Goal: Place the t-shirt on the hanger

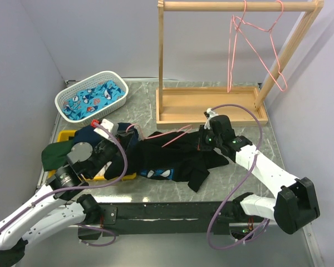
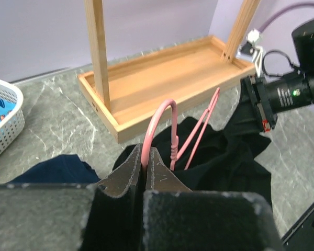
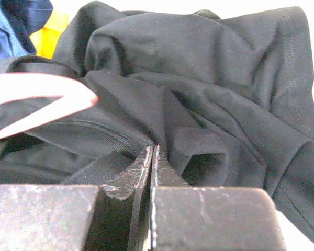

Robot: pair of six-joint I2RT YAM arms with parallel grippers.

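The hanger [image 2: 174, 133] is held by its hook between the fingers [image 2: 126, 168] of the left gripper [image 2: 145, 157], which are pressed narrowly together on the pink wire. From these fingertips the long axis of the hanger runs forward and a little to the right, straight toward the right gripper [image 3: 152, 157]. The two thin wires go away from the fingers and meet at a bare end above the t-shirt [image 2: 225, 151].

The t-shirt lies crumpled just ahead of the left fingers and under the hanger, and it reaches as far as the right gripper. The right fingers are closed on a fold of the black cloth, with no gap seen between them. A ribbed band of the garment is found just to the left of these fingertips. The blurred pink end of the hanger is seen higher and further to the left, apart from them.

Whether one shoulder of the hanger is already inside the garment cannot be told, because the folds hide it.

It is judged that the coming move depends on this line between the two grippers. The cloth must be drawn along the axis of the hanger, toward the left fingers. The right gripper is the nearer one to the free end of the wire and to the band, so the pulling is expected from it, while the hook is kept steady by the left.
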